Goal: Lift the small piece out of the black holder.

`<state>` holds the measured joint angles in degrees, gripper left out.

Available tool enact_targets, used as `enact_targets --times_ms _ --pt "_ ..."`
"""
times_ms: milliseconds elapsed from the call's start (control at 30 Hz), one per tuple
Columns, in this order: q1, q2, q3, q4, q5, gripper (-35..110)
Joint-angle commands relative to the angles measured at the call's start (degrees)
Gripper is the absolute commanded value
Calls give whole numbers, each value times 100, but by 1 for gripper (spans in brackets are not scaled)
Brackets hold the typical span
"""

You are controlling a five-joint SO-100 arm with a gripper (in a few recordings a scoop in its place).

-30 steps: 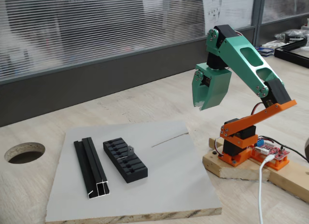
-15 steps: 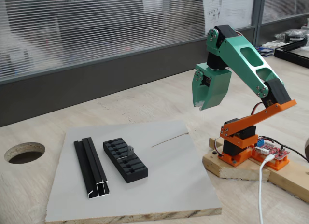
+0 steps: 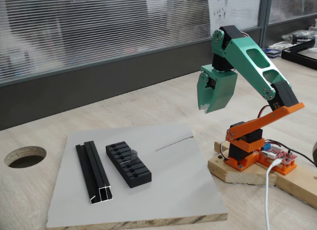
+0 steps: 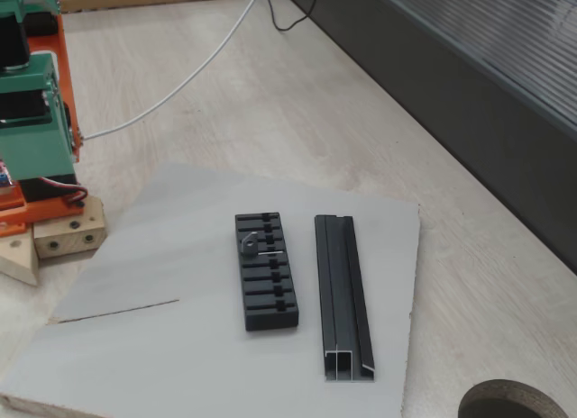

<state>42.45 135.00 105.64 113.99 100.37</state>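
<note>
Black holder, matte, its top ribbed by a row of rectangular slots; tiny grey metallic small piece on it; beside it a longer black grooved rail with a pale cut end. Both on a flat light-grey board with a raw speckled edge, over a pale wood-grain surface. Arm teal-green with black joints, tool green, base brackets bright orange, white cable.
</note>
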Motion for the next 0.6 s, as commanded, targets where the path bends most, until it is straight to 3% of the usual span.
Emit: enact_targets --times_ms 0,233,467,567 --pt "-18 378 -26 158 149 18" --pt "-457 316 -44 158 167 18" --pt "-1608 -650 -114 158 193 18" --pt "-2118 -923 -114 149 668 18"
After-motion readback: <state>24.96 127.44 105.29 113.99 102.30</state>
